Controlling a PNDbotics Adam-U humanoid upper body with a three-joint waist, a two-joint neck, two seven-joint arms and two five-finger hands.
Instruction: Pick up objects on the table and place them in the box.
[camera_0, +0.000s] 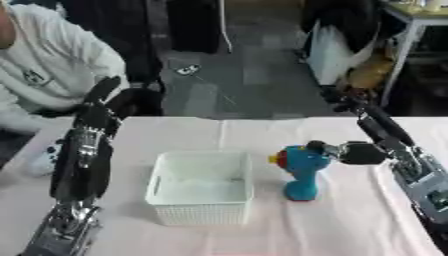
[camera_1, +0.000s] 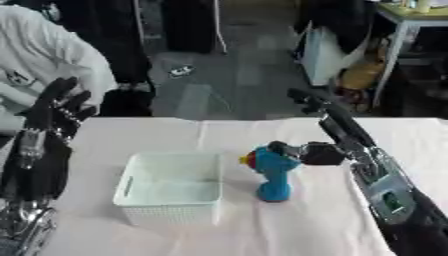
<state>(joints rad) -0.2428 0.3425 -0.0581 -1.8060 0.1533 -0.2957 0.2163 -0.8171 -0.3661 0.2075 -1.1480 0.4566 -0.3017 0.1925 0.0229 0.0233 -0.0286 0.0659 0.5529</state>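
A blue toy (camera_0: 302, 170) stands upright on a bench (camera_0: 350, 225) covered with a pale cloth. The toy has a rounded head, with red and yellow bits on its left side, and a narrower base below, so its long axis runs straight up from the bench. Just to its left sits a white open-topped box (camera_0: 199, 187) with latticed walls; nothing shows inside it.

The robot's right hand (camera_0: 337, 151) comes in from the right side and sits at the toy's head, its dark fingers spread open, with only the thumb by the upper right part of the toy. It looks like a reach for the head, though whether the thumb touches it cannot be seen. The toy's base rests on the bench.

The left hand (camera_0: 96, 107) is raised at the left edge of the bench, fingers straight and pointing up, well apart from both toy and box.

The right hand is plainly the nearer one. The box lies directly left of the toy, so the coming move is likely a lift and a short carry leftward over the box's near wall.
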